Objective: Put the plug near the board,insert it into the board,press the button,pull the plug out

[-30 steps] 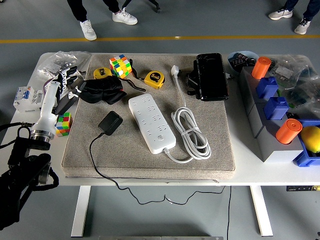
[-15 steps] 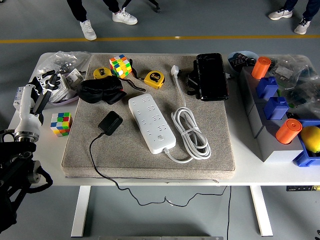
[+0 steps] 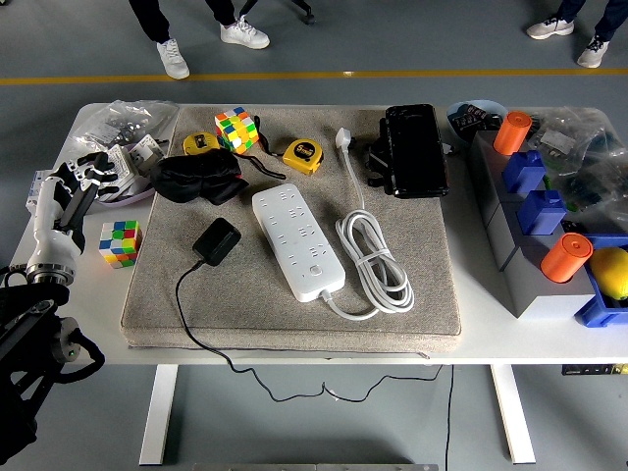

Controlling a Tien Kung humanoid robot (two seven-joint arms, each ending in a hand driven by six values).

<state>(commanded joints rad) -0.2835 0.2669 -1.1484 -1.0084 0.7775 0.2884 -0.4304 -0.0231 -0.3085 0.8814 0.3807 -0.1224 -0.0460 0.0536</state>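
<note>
A white power strip (image 3: 297,241) lies diagonally on the grey mat (image 3: 245,314), its round button (image 3: 316,274) near the lower end. Its own white cable is coiled (image 3: 374,261) to the right, ending in a white plug (image 3: 343,137) at the top. A black adapter plug (image 3: 216,241) rests on the mat left of the strip, its black cord trailing off the front edge. My left hand (image 3: 78,186) hovers over the table's left edge, well left of the adapter, fingers spread and empty. My right arm is out of view.
Two colourful cubes (image 3: 235,129) (image 3: 120,241), two yellow tape measures (image 3: 303,155), a black cloth (image 3: 198,180) and a black case (image 3: 414,149) surround the strip. Grey and blue bins (image 3: 535,226) with orange cylinders (image 3: 566,257) fill the right side. People's feet (image 3: 173,59) stand beyond the table.
My left hand has swung left and back, off the mat toward the table's left edge, and its fingers have spread. Nothing on the mat moved.
</note>
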